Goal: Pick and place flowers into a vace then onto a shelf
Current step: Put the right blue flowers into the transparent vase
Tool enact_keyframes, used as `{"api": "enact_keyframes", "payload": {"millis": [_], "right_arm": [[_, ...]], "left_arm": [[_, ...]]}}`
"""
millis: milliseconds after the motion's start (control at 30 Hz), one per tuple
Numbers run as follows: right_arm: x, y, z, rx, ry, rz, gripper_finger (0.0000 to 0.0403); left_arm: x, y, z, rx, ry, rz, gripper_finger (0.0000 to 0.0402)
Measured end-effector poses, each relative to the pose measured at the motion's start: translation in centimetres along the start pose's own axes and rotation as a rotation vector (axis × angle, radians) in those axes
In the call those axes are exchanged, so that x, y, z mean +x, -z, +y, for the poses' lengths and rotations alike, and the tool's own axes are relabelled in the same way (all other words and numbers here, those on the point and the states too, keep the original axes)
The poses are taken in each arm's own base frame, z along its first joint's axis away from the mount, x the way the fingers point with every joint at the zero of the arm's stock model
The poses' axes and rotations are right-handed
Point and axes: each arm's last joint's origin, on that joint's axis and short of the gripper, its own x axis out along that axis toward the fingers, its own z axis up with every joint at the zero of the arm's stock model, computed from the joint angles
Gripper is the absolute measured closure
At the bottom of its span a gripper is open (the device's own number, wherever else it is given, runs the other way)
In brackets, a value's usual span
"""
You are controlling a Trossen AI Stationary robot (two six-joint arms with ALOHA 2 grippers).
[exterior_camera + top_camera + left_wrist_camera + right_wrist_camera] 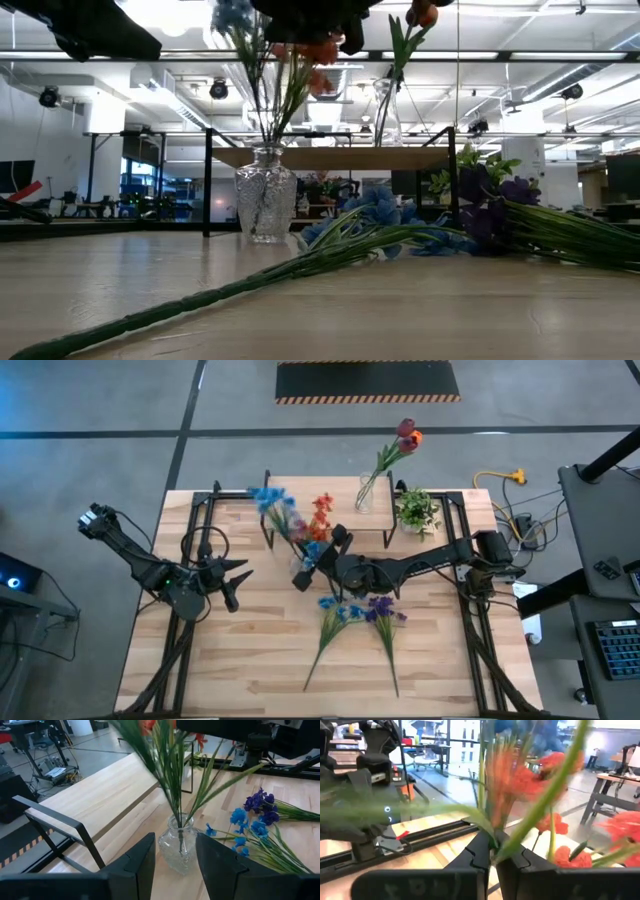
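A glass vase [302,576] [266,200] [178,845] stands on the table just in front of the shelf [350,522] [340,157]. Blue and orange-red flowers [296,515] stand in it. My right gripper [316,558] [492,854] is above the vase, shut on their stems. My left gripper [238,574] [175,865] hovers open to the vase's left, pointing at it and touching nothing. A blue flower [336,612] and a purple flower [384,614] lie flat on the table. A second vase with dark red tulips [368,490] stands on the shelf. My right gripper pinches green flower stems [496,847] between its two fingertips, above the vase's mouth. The fingers come in about level from the table's right and lie across the stems. The stems stand nearly upright with their lower ends in the vase [266,150].
A small leafy potted plant [417,510] sits by the shelf's right end. The two loose flowers' stems [200,300] stretch toward the table's near edge. Black frame rails [200,520] run along both sides of the table.
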Motion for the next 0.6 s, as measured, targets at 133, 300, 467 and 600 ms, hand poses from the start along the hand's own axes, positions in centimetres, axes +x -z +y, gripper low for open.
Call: {"api": "enact_keyframes", "payload": {"millis": [133,300,467,600], "right_arm": [[0.0,-1.0,0.2,-0.001,-0.004,-0.021,0.0391],[0.1,-1.9,0.4,-0.027,-0.005,-0.031,0.039],[0.0,-1.9,0.4,-0.005,-0.012,-0.019,0.039],[0.0,-2.2,0.5,0.04,-0.022,-0.029,0.0393]], "left_arm": [[0.0,0.0,0.0,-0.003,-0.007,-0.007,0.0276],[0.0,-0.1,0.0,-0.002,-0.016,-0.012,0.0276],[0.0,0.0,0.0,-0.002,-0.015,-0.012,0.0276],[0.0,-0.1,0.1,0.001,-0.021,-0.015,0.0276]]}}
